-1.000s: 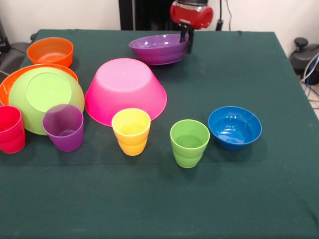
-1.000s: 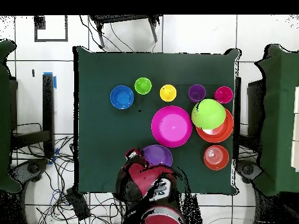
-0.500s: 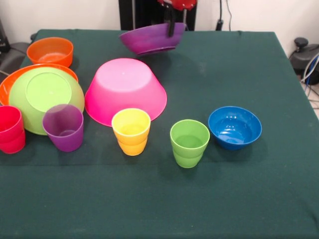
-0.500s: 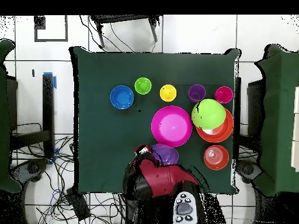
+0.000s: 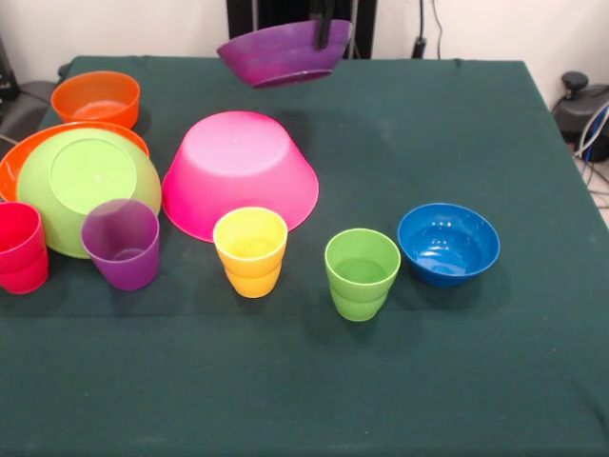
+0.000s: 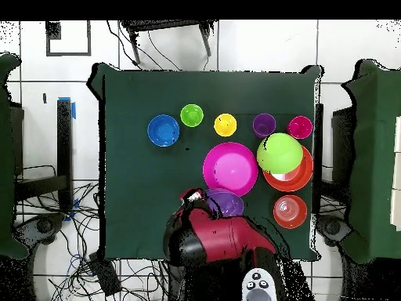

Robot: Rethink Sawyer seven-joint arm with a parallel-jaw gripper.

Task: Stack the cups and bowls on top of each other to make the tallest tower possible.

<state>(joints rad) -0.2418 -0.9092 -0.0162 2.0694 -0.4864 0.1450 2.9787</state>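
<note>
My gripper (image 5: 328,34) is shut on the rim of the purple bowl (image 5: 281,52), which hangs tilted in the air above the table's far side. In the overhead view my arm covers part of this bowl (image 6: 227,204). The big pink bowl (image 5: 238,171) lies upside down mid-table with nothing on it. A lime green bowl (image 5: 86,186) rests inverted on the large orange bowl (image 5: 17,162). The red cup (image 5: 19,248), purple cup (image 5: 122,243), yellow cup (image 5: 250,250) and green cup (image 5: 362,273) stand upright in a row. No tower shows.
A small blue bowl (image 5: 447,243) sits upright right of the green cup. A small orange bowl (image 5: 95,97) stands at the far left corner. The green tablecloth (image 5: 304,400) covers the table, and cables lie beyond its right edge.
The purple bowl has risen off the table in my gripper's hold and shifted slightly left in the front view. Everything else stays where it was.
</note>
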